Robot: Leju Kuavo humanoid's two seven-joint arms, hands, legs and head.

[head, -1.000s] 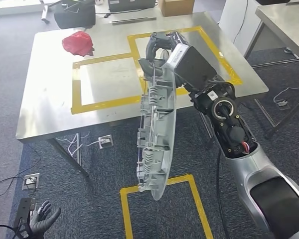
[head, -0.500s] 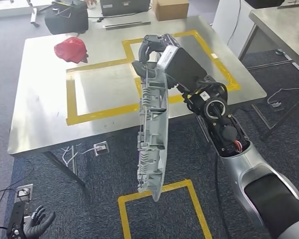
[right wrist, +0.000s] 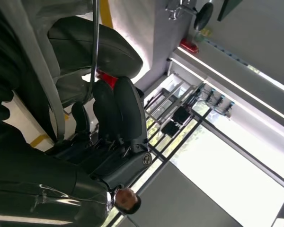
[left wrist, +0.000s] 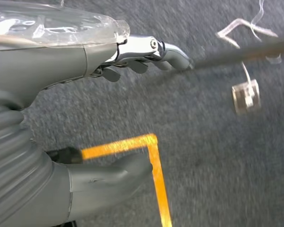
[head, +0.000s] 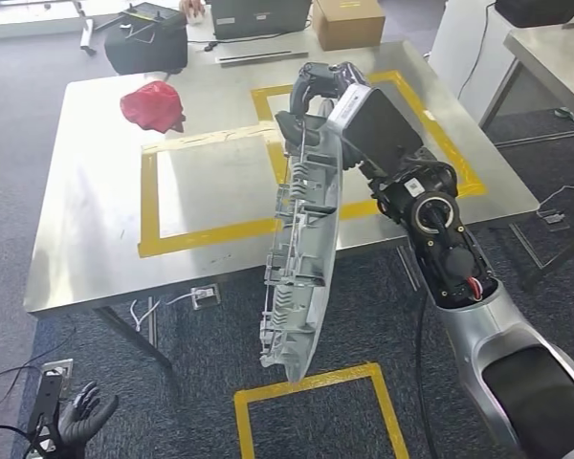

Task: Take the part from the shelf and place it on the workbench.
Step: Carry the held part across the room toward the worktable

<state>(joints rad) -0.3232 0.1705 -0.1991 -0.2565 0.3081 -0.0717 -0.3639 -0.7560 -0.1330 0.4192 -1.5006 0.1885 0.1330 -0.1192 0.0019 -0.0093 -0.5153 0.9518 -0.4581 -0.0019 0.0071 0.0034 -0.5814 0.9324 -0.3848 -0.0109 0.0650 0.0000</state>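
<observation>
Down low by the carpet, the left hand [head: 82, 418] hangs with its fingers loosely spread, holding nothing. A red cloth [head: 153, 104] lies on the steel tabletop [head: 89, 220] beyond its yellow tape outline. The long grey plastic part [head: 299, 253] hangs on edge over the tabletop's near edge, its upper end gripped by the right hand [head: 315, 96].

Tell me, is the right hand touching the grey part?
Touching. In the head view the right hand grips the top end of the grey part, which hangs from it.
</observation>
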